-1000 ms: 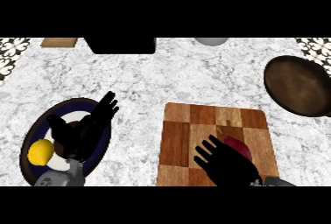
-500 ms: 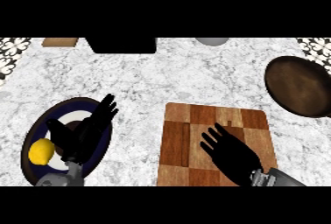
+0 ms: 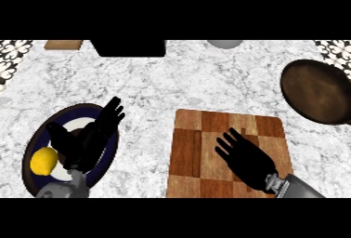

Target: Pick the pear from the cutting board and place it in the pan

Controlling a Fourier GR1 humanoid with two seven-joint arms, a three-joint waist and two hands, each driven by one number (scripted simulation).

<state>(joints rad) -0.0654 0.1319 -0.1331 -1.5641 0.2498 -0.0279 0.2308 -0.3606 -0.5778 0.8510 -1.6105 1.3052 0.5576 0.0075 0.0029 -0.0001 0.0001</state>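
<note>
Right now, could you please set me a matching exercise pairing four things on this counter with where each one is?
Things:
1. pan
2. lemon
3. right hand
4. left hand

Places:
A. over the wooden cutting board
B. lying on the dark blue plate, near its left rim
C. near the right edge of the counter
D. above the plate's middle, fingers straight

Pairs: 1-C, 2-B, 3-A, 4-D.

Observed right hand (image 3: 248,158) spread over cutting board (image 3: 198,139), fingers straight; left of the cutting board, left hand (image 3: 89,137) open above dark plate (image 3: 75,110) bearing lemon (image 3: 44,161); pan (image 3: 319,90) beyond its far right corner, apart.
</note>
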